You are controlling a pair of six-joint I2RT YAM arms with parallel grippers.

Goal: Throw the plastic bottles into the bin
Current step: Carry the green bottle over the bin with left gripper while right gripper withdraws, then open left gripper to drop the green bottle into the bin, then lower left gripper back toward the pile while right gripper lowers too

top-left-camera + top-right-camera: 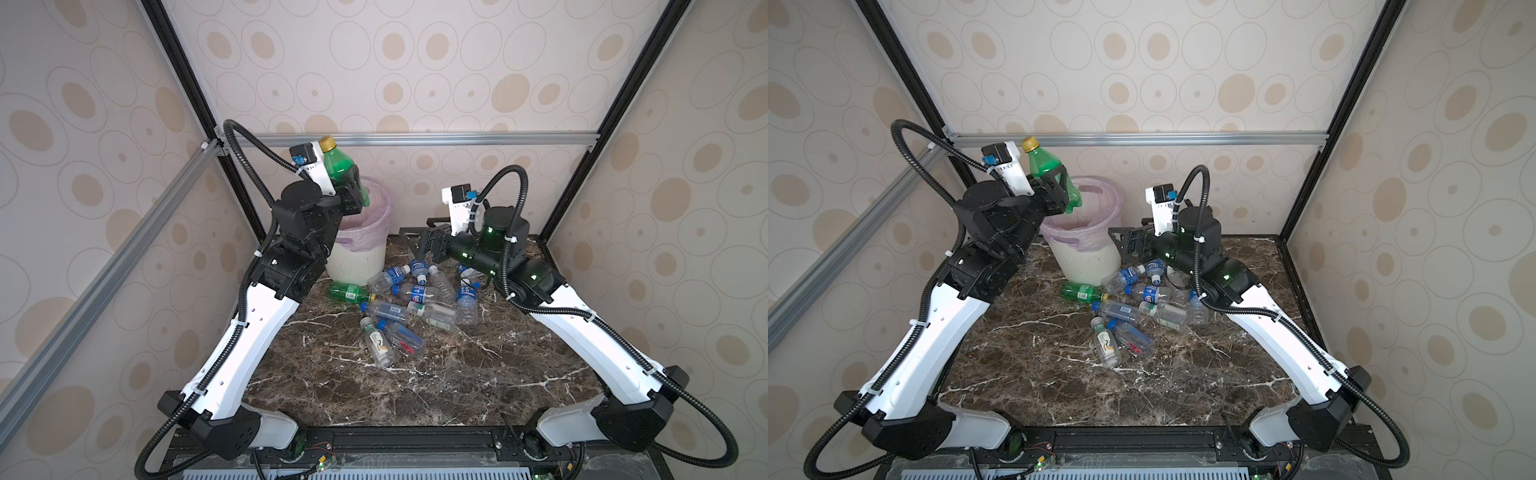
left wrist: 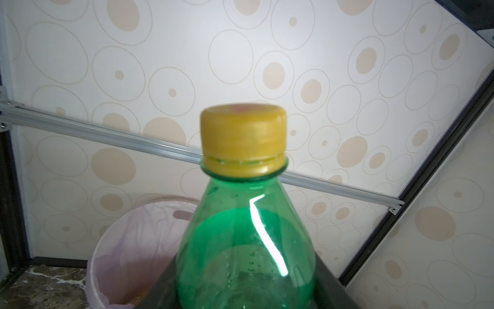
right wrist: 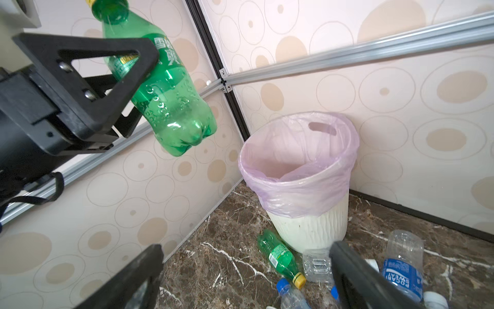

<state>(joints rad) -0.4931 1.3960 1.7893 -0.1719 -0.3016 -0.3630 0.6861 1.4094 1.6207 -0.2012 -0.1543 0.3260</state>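
Note:
My left gripper (image 1: 351, 183) (image 1: 1059, 183) is letting go of a green plastic bottle (image 1: 338, 166) (image 2: 240, 227) (image 3: 173, 107) with a yellow cap. The bottle is cap-up, high by the left side of the bin's opening. The white ribbed bin (image 1: 357, 266) (image 1: 1088, 262) (image 3: 307, 227), lined with a pale pink bag, stands at the back. A second green bottle (image 1: 349, 292) (image 3: 279, 256) lies at its foot. Several clear bottles (image 1: 415, 293) (image 1: 1150, 293) with blue labels lie in a heap mid-table. My right gripper (image 1: 419, 241) (image 3: 244, 273) hangs open above the heap, holding nothing.
The dark marble table (image 1: 457, 374) is boxed in by wallpapered walls and aluminium frame rails (image 1: 415, 139). The bin sits near the back left corner post (image 3: 222, 77). Both arms' bases stand at the table's front edge.

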